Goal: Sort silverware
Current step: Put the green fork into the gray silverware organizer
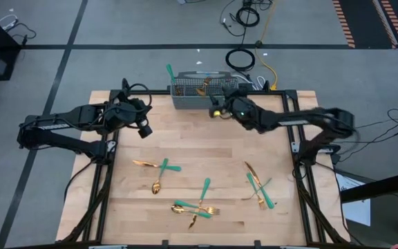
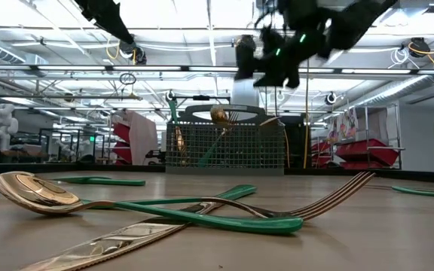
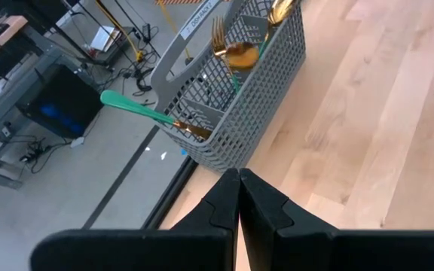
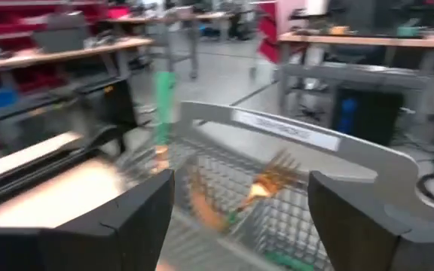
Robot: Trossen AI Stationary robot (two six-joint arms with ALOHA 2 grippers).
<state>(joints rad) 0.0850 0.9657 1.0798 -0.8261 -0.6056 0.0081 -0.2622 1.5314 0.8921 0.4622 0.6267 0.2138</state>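
Hovering beside grey mesh basket (image 1: 200, 91), right gripper (image 1: 218, 108) was released, fingers spread, nothing held. Left gripper (image 3: 238, 197) was clenched empty, near basket's other end. Silverware (image 1: 200, 205) lay scattered across table (image 1: 185, 142); several pieces stood in basket.

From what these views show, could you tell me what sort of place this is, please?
Most likely a robotics lab or workshop: the wooden table stands on a grey taped floor with loose cables, and workbenches with red shelving fill the hall behind.
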